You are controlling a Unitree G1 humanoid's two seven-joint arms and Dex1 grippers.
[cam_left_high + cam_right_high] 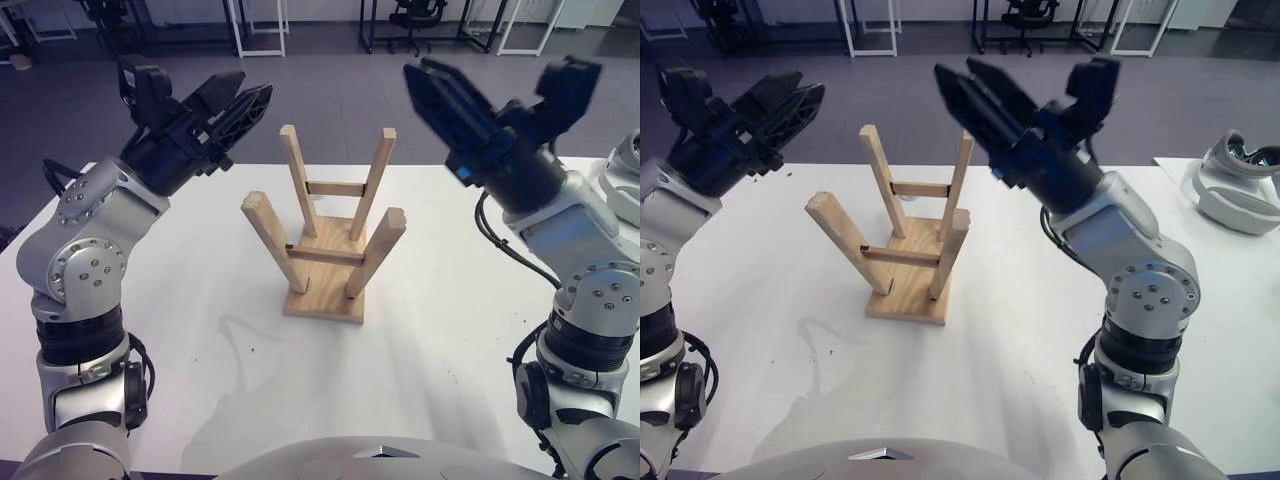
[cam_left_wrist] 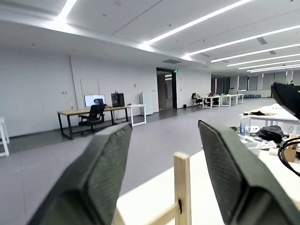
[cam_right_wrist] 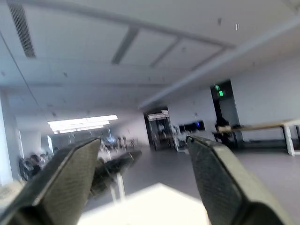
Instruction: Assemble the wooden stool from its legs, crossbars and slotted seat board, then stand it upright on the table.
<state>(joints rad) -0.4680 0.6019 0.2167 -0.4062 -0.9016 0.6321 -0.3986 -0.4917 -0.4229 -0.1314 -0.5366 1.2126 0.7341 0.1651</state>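
– Pale wood is seen at the middle of the white table (image 1: 180, 300). What is shown there?
– The stool (image 1: 325, 240) is shown upside down. Its seat board (image 1: 322, 300) is laid flat on the table. Four legs (image 1: 268, 235) are pointed up and leaned outward, joined by crossbars (image 1: 326, 256).
– Where are the claws held?
– The left gripper (image 1: 252, 90) is raised off the table to the left of the stool, and the right gripper (image 1: 420, 70) is raised to its right. Both are partly open and nothing is pinched. The stool is touched by neither.
– How is the stool judged to handle?
– It is judged light and stiff, and its bare, dry wood should not slip much between pads. The joints seem only to be pushed into slots. They could be pulled loose if one leg alone is lifted or twisted.
– Where should it be taken hold of?
– A hold low on two opposite legs, near the seat board, is suggested, one leg per gripper. That way the whole can be turned over together. The crossbars are thin and are best left alone. Only the turning upright appears to be left.
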